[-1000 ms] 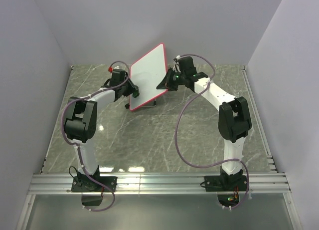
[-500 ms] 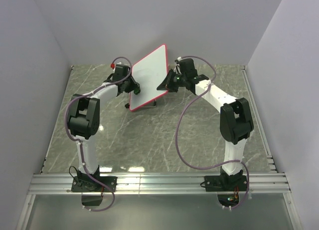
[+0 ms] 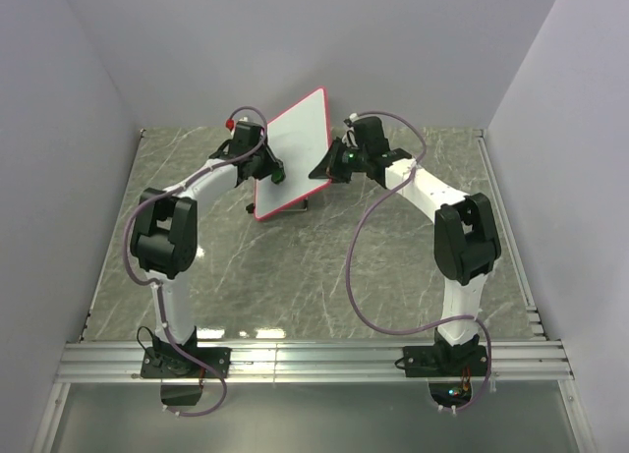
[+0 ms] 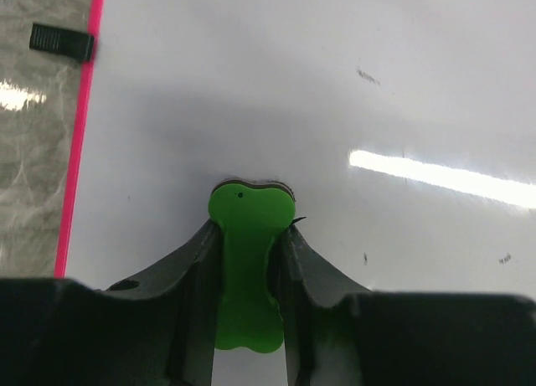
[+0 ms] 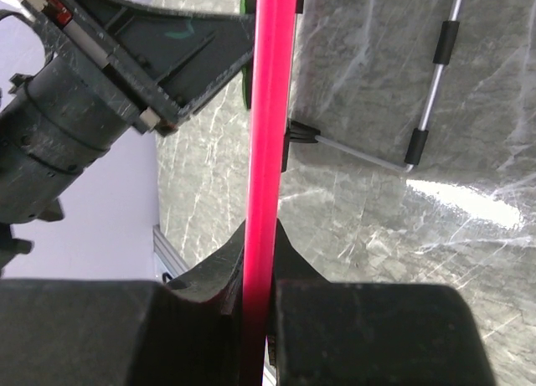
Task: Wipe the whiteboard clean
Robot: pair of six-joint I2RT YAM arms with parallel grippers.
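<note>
Grey marble tabletop (image 3: 295, 276). We see pink-framed white rectangular whiteboard (image 3: 300, 139) tilted at rear centre. Right gripper (image 5: 256, 235) jaws clamp its edge. Left gripper (image 4: 249, 229) jaws pinch green bone-shaped eraser (image 4: 245, 294) on board face. Wiping underway, we judge; next stroke must reach faint dark specks (image 4: 366, 75).

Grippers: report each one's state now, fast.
Left gripper: closed on the eraser.
Right gripper: closed on the whiteboard edge.

No readable text, labels or numbers, faint specks (image 4: 367, 75) on the whiteboard (image 4: 276, 93), perhaps pen marks
</note>
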